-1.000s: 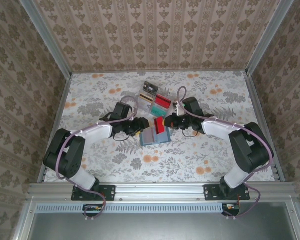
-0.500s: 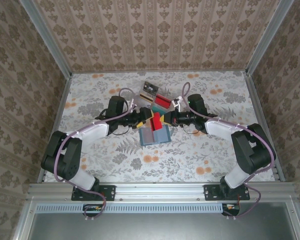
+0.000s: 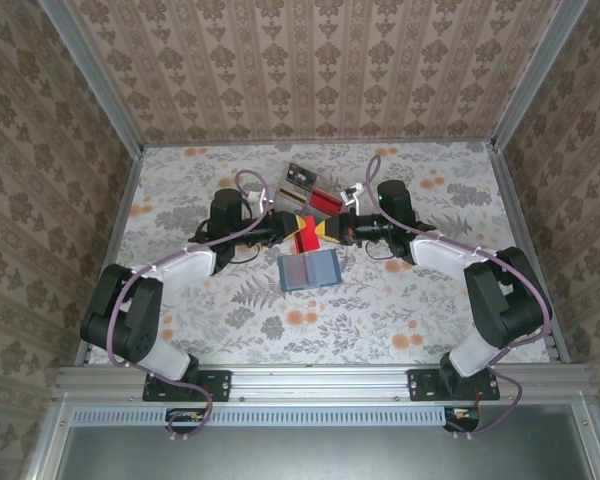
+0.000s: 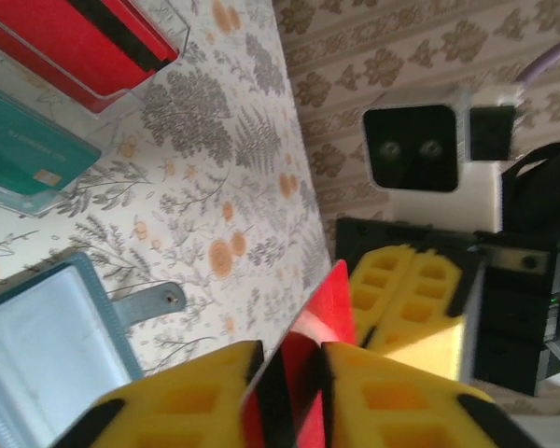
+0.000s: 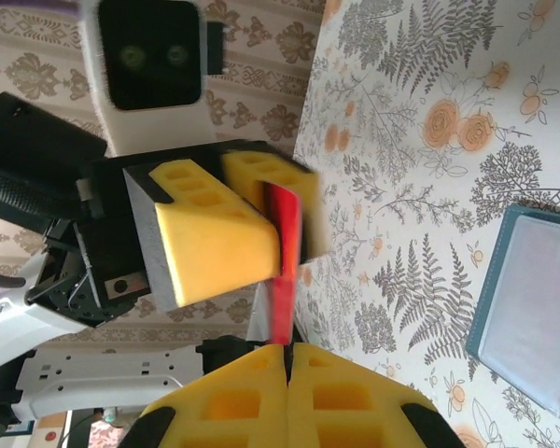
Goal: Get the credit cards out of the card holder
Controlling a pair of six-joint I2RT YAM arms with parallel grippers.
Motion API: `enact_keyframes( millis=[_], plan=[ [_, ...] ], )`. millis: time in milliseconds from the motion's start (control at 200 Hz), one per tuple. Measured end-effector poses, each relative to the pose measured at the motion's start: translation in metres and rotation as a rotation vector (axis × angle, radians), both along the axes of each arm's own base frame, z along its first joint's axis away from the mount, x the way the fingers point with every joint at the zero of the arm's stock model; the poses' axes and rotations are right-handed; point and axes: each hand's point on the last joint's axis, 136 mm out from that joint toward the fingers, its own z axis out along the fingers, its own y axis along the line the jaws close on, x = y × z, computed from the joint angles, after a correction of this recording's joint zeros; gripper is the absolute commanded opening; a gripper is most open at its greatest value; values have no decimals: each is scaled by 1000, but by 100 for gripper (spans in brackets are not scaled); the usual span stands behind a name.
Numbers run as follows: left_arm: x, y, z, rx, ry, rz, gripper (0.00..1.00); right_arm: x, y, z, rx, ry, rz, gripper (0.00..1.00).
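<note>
Card (image 3: 309, 237), thin and red, is held above the centre of the worktop (image 3: 180, 195), with left gripper (image 3: 294, 229) closing around it and right gripper (image 3: 329, 228) clamped on it from opposite sides. Holder (image 3: 311, 270), slate-blue, lies open and flat at mid-worktop, just nearward of the card. Left wrist view adds a clear tray (image 4: 163, 47) with a teal card (image 4: 23, 154). Right wrist view shows right fingers (image 5: 355, 406) pressed tight on the card's edge.

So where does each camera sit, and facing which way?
Top external: above, behind the bases, looking down at the floral table; both arms show.
Left wrist: on the left arm, faces the right gripper; own yellow fingers are closing around a red plastic card.
Right wrist: mirrored, facing the left gripper; own fingers clamp that card.
Both wrist views share the slate-blue folding card holder.
</note>
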Motion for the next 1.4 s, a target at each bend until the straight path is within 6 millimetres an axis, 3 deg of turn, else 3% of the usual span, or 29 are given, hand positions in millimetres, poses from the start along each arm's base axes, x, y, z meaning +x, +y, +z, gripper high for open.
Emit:
enact_keyframes(
  millis=[65, 180, 285, 465, 530, 675, 750, 975, 1135, 1400],
  plan=[
    [-1, -1, 12, -34, -26, -4, 3, 0, 0, 0, 2, 13, -5, 31],
    [0, -1, 19, -64, -30, 9, 1, -1, 1, 1, 4, 11, 0, 37],
    [3, 0, 20, -76, -9, 36, 1, -3, 5, 3, 12, 22, 7, 33],
    [8, 1, 24, -97, 10, 74, 3, -3, 9, 9, 35, 15, 7, 10],
    [10, 2, 23, -96, 15, 88, 12, -2, 9, 12, 42, 13, 4, 3],
    [12, 9, 15, -49, 31, 135, 53, -1, 8, 10, 7, -9, 2, 0],
    [15, 23, 5, 23, 43, 199, 67, 6, 6, 8, -55, -35, -17, 0],
    [13, 75, -34, 359, 55, 368, 96, 41, -9, 25, -309, -268, -84, 0],
    [4, 104, -55, 541, 71, 417, 100, 67, -26, 28, -526, -471, -98, 0],
    [-5, 127, -75, 679, 98, 429, 100, 100, -38, -23, -810, -641, 52, 0]
  ],
)
